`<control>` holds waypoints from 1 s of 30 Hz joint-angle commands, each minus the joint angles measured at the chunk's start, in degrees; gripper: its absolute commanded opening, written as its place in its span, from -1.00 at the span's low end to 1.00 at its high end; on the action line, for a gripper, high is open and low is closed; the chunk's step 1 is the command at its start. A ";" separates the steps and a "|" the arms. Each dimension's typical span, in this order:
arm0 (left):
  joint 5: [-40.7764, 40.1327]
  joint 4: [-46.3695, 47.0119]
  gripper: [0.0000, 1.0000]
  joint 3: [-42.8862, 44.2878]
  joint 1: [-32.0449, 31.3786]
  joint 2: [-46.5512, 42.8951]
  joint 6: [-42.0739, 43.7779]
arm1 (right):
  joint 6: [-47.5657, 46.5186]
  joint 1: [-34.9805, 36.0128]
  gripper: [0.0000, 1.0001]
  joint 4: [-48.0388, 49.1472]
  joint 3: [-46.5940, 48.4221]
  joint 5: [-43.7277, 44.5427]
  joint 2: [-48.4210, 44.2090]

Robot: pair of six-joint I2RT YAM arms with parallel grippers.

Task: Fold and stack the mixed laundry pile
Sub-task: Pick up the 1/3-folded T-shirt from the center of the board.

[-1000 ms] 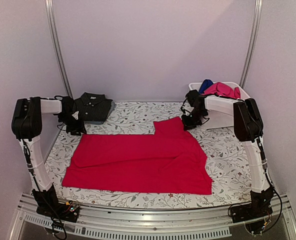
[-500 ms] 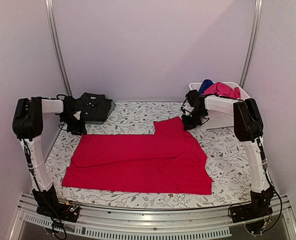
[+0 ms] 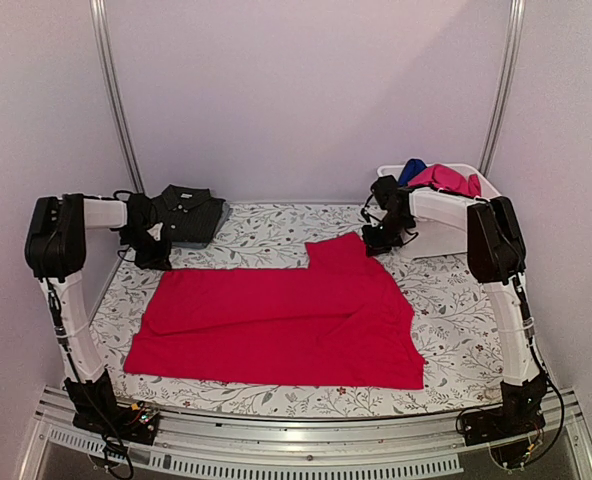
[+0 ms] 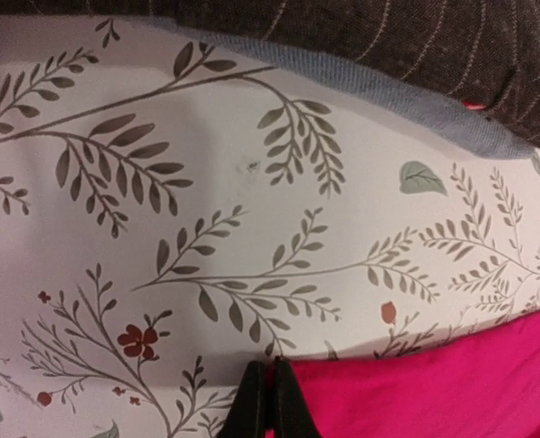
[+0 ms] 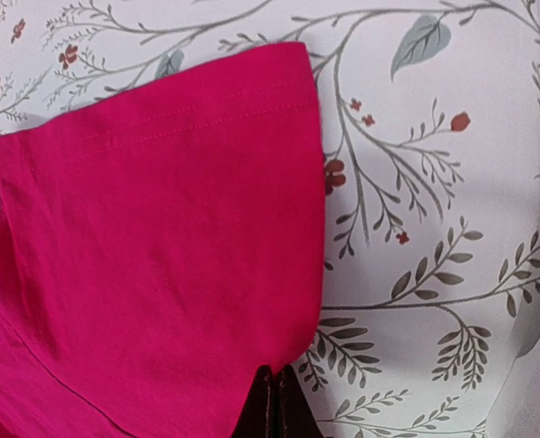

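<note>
I counted five garments: one red tee [image 3: 276,325] spread flat on the one floral cloth [image 3: 266,228], one charcoal polo [image 3: 188,213] folded on top of a grey-blue garment at the far left, and one magenta garment [image 3: 446,180] and one blue garment [image 3: 411,170] heaped in the single white tub [image 3: 438,240] at the far right. My two grippers were both down at the tee's far edge. A second before, my left gripper [image 4: 268,401] had stood partly apart; now its fingers were pressed together, after a small shift along the cloth. My right gripper [image 5: 275,401] had been closed throughout and had only edged slightly away from the tub. The tee itself lay as before. From my left wrist, the tee's far left corner met my closed fingertips and ran off to their right, with the polo's hem across the top of the view, apart from my fingers. From my right wrist, the folded-up sleeve's hem came straight down into my closed tips, the sleeve spreading up and left of them, the tub's wall just beside me.
</note>
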 commanded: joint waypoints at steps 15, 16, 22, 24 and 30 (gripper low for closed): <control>-1.66 3.55 -1.00 12.07 -0.22 1.97 -5.14 | 0.42 -2.48 -1.00 0.47 13.71 3.49 0.70; -1.51 3.62 -1.00 11.74 -0.21 1.38 -4.50 | 0.26 -2.48 -1.00 0.30 13.70 2.97 0.34; -1.12 5.06 -1.00 5.05 0.11 -4.23 -2.43 | 0.74 -2.47 -1.00 2.53 5.67 -2.53 -4.70; -0.72 5.40 -1.00 2.85 0.23 -5.98 -2.17 | 1.60 -2.24 -1.00 3.87 1.72 -3.84 -6.87; 0.78 6.94 -1.00 -3.16 0.53 -10.63 -1.63 | 1.58 0.33 -1.00 4.62 -4.06 -5.05 -10.83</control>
